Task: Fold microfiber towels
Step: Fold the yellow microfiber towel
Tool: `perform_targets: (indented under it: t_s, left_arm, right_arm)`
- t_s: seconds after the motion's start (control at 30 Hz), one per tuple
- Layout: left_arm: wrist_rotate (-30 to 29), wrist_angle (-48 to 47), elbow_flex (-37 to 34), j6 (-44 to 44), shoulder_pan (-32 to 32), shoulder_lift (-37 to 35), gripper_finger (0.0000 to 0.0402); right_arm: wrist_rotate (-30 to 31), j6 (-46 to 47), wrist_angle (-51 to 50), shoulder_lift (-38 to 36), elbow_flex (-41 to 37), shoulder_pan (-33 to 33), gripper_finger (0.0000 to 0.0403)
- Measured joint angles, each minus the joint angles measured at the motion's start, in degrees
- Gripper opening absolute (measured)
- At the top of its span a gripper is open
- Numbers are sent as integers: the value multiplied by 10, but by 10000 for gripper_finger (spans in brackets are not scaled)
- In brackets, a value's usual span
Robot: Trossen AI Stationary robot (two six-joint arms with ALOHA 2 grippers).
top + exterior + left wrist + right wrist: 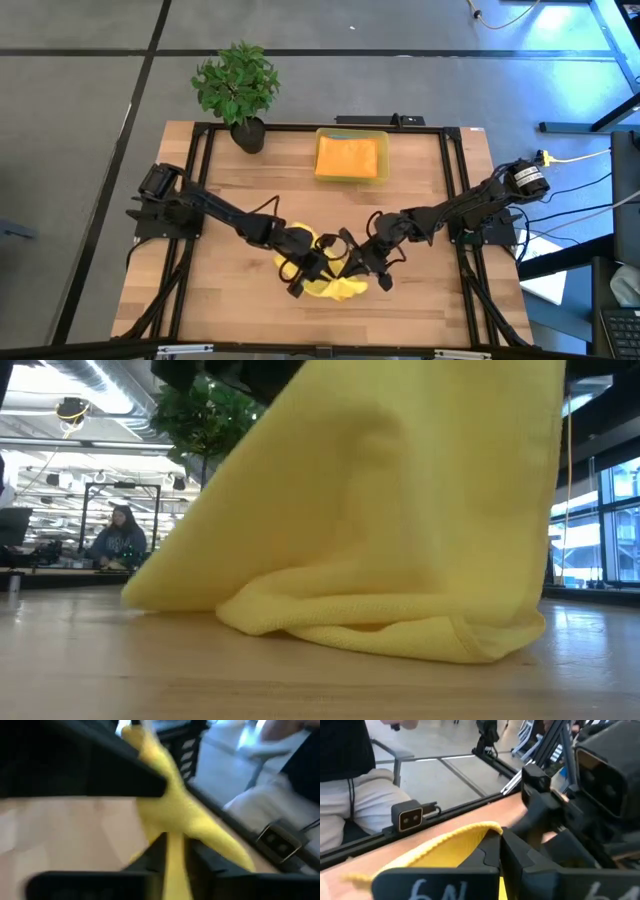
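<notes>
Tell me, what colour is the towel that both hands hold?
Plain yellow: the microfiber towel shows best in the low view.

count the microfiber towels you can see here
2: a soft yellow microfiber towel near the table's front edge, pinched by both claws, and an orange folded towel in the translucent yellow plastic bin; more may lie underneath.

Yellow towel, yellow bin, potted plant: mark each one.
yellow towel (pixel 400 510): low view, middle of the lifted cloth face.
yellow bin (pixel 351 133): high view, far rim, above the orange cloth inside.
potted plant (pixel 237 83): high view, middle of the leaves.
</notes>
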Motion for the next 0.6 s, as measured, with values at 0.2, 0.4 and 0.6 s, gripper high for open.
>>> perform_targets:
  t_s: [0.2, 0.4, 0.6]
  left_arm:
    - [-92, -128, 34, 29, -7, -18, 2]
    - [-153, -157, 37, 50, -14, -61, 0]
    - [-170, -152, 36, 44, -33, -89, 0]
  right_arm:
    - [35, 0, -58, -15, 0, 2, 2]
    - [83, 3, -102, -34, 0, 10, 2]
    - [191, 31, -108, -44, 0, 21, 2]
